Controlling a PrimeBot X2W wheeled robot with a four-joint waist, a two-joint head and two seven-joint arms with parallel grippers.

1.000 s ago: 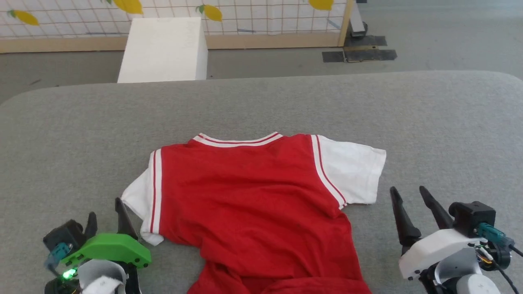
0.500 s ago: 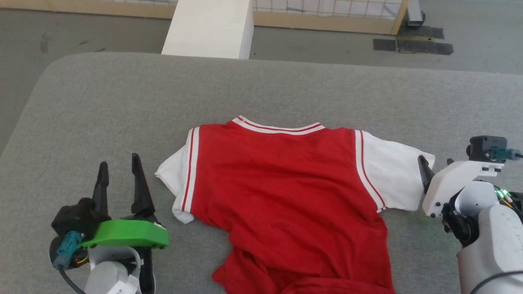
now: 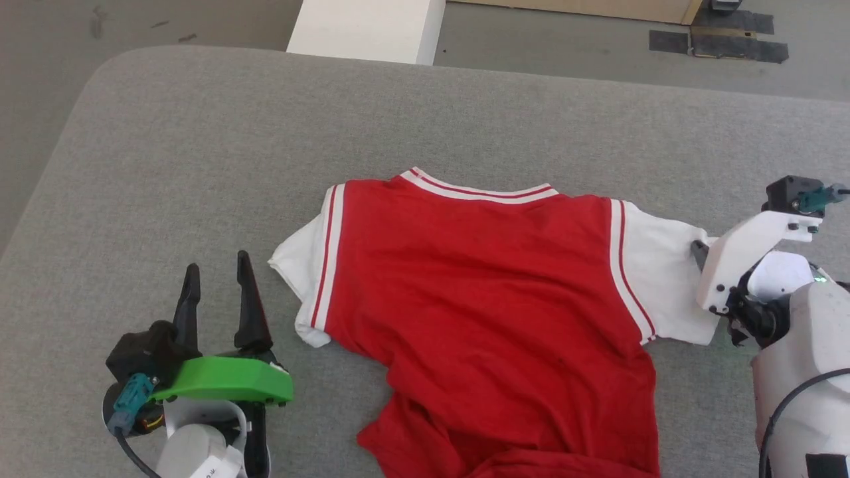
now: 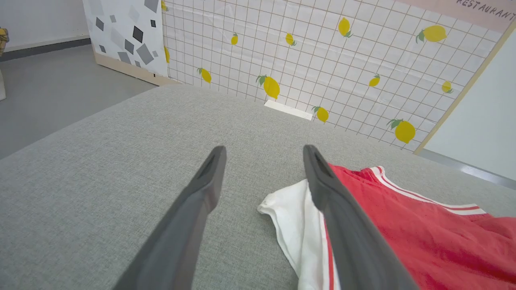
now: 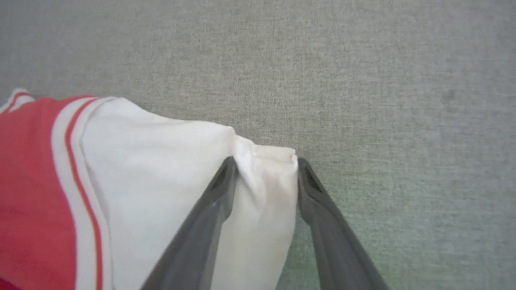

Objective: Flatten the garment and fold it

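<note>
The garment (image 3: pixel 491 299) lies plain red side up in the centre and lower middle of the head view, on a grey padded table (image 3: pixel 199 133). Its striped collar (image 3: pixel 478 189) points toward the top of the frame. The chest and shoulders lie nearly flat, but the lower body bunches into folds at the bottom edge, where the hem cannot be made out. The white sleeve at centre left (image 3: pixel 299 279) curls under at its lower corner. The white sleeve at centre right (image 3: pixel 664 279) is spread out.

In the right wrist view, the right gripper (image 5: pixel 266 169) straddles the outer corner of that sleeve. Its fingers stand part-way apart with a pucker of white cloth between the tips. Whether they already clamp the cloth cannot be told.

The left gripper (image 3: pixel 218 265), at lower left, holds its fingers wide apart and empty, just beside the curled sleeve and not touching it.

Judged stage: flattening is under way. The lower body remains to be smoothed, and no fold is yet made.
</note>
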